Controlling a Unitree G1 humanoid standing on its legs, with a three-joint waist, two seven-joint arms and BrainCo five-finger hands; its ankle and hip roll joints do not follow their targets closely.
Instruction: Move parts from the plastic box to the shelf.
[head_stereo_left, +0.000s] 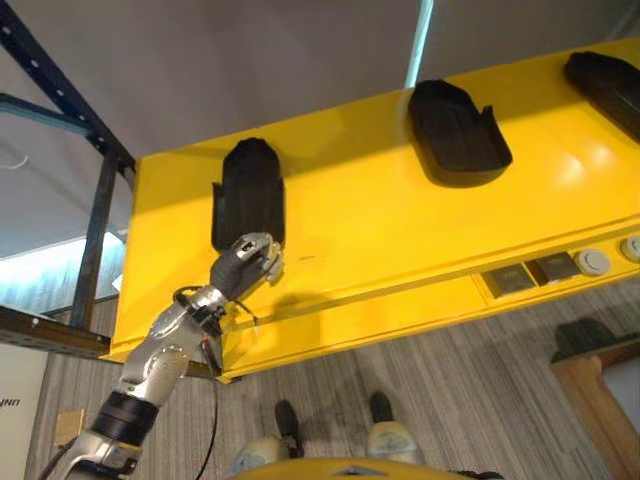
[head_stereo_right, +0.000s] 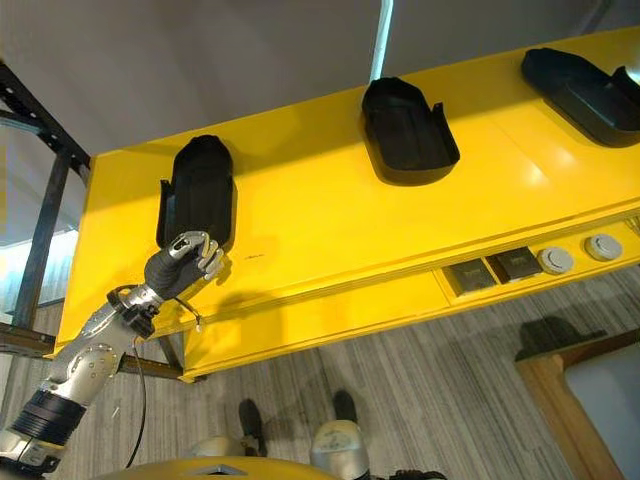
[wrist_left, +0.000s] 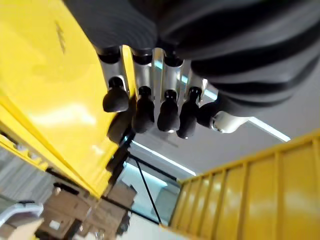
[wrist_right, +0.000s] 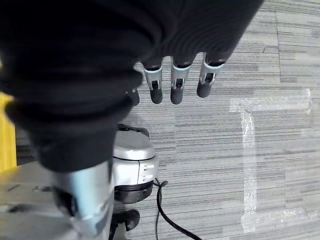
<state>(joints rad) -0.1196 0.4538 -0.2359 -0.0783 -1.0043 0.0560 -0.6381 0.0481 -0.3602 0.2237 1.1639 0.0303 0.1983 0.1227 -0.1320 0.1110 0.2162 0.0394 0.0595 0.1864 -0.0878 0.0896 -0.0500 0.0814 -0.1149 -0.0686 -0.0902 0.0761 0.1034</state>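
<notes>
Black moulded parts sit on the yellow shelf (head_stereo_left: 400, 230), three of them spread along it. The nearest part (head_stereo_left: 250, 190) lies just beyond the fingertips of the left hand (head_stereo_left: 248, 262), its lower end just past the fingers; the head views do not settle whether the fingers touch it. That hand is up at the shelf's front area, fingers curled loosely inward with the dark tips bunched in a row, as its wrist view shows them against the yellow surface, and nothing is held between fingers and thumb. A second part (head_stereo_left: 455, 132) lies well off to the right of the fingers, further along the shelf, and a third part (head_stereo_left: 610, 85) rests at the far right end. Below the front edge of the shelf, well to the right of the hand, a row of dark square switches (head_stereo_left: 530, 272) and round grey buttons (head_stereo_left: 592, 262) is set into the yellow face. Right hand (wrist_right: 172, 75) hangs down over the striped grey floor (wrist_right: 260, 60), fingers straight and relaxed, gripping nothing. Strips of clear tape (wrist_right: 250, 165) mark the floor below those fingertips.
</notes>
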